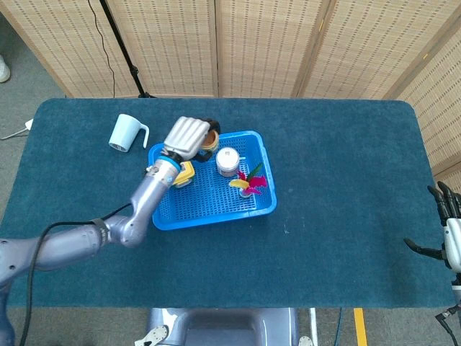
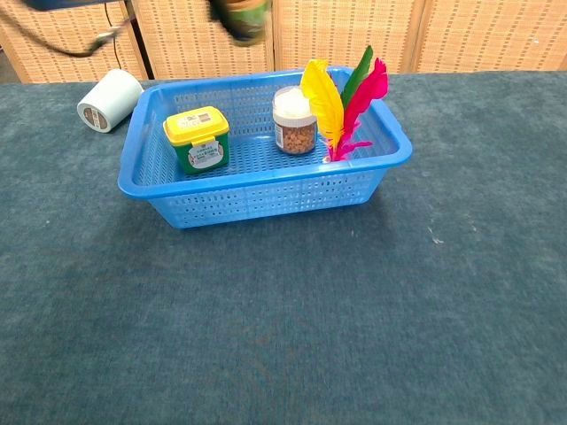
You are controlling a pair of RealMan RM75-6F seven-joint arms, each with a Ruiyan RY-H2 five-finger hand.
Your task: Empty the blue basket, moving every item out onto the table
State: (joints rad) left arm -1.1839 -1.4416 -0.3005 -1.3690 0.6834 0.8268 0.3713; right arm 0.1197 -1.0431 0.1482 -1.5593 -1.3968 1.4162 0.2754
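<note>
My left hand (image 1: 186,135) is raised above the far left part of the blue basket (image 1: 209,207) and grips a small brown cup (image 1: 208,139), seen blurred at the top edge of the chest view (image 2: 242,18). In the basket stand a white-lidded jar of brown bits (image 2: 295,121), a yellow-lidded green tub (image 2: 198,138) and a shuttlecock with yellow, green and pink feathers (image 2: 347,97). My right hand (image 1: 449,232) hangs at the table's right edge, fingers spread, holding nothing.
A pale blue mug (image 1: 127,133) lies on its side on the table, left of the basket, also seen in the chest view (image 2: 108,100). The dark teal table (image 1: 346,180) stretches wide to the right and front of the basket.
</note>
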